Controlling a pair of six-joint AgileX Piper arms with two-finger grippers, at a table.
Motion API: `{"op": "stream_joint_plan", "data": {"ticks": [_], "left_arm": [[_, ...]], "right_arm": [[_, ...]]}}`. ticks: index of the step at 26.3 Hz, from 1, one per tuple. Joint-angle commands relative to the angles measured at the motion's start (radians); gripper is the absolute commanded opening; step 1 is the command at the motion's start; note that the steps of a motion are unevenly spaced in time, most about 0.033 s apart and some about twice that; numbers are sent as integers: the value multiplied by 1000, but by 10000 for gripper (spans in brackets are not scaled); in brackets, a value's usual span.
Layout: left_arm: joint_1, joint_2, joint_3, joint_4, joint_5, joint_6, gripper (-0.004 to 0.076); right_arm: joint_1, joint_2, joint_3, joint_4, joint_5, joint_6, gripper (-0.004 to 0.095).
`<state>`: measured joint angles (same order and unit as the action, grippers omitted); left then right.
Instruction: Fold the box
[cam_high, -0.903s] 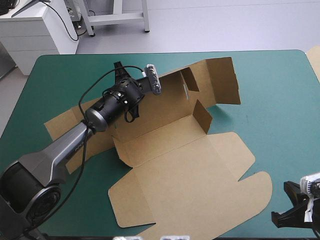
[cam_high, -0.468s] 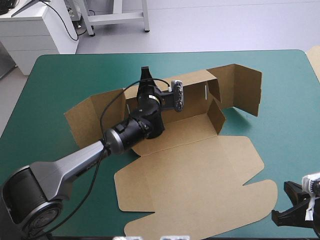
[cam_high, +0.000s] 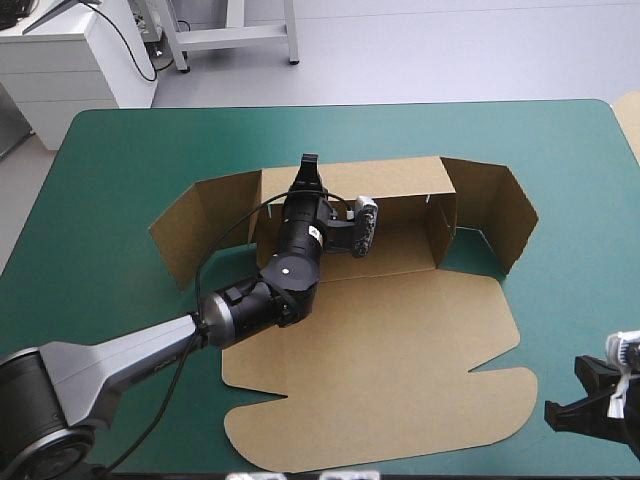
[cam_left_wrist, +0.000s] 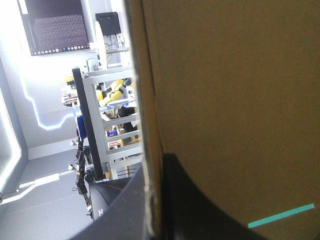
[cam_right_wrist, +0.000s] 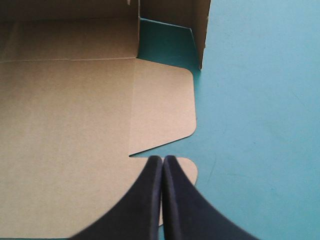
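**No writing that can be read**

The box (cam_high: 380, 350) shows plain brown board on every face in view. Just behind the left gripper (cam_high: 310, 163), a small pale mark on the left arm (cam_high: 285, 275) is too small to read.

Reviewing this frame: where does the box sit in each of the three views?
High view: the box lies mid-table, back wall raised, left gripper on that wall.
Left wrist view: the box fills most of it, pinched between the fingers.
Right wrist view: its flat lid lies just ahead of the shut right gripper.
Shared landmark: the lid's notch, in high and right wrist views only.
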<state>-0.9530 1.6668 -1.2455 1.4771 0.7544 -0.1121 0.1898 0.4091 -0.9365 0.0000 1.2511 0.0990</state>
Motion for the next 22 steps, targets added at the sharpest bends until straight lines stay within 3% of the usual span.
{"op": "stream_joint_plan", "data": {"ticks": [1, 7, 14, 18, 22], "left_arm": [[-4, -69, -2, 82, 9, -7, -8], [-4, -64, 28, 89, -50, -19, -8], [23, -21, 28, 210, -45, -24, -8], [27, -10, 28, 238, -44, -39, -8], [27, -10, 24, 253, -20, -89, -8]], "right_arm": [[-9, 93, -28, -19, -36, 0, -19], [-9, 243, -66, -27, -106, -8, -19], [-9, 494, -229, -42, -165, -92, -20], [-9, 708, -406, -40, -163, -147, -20], [-9, 948, -689, -40, -85, -205, -21]]}}
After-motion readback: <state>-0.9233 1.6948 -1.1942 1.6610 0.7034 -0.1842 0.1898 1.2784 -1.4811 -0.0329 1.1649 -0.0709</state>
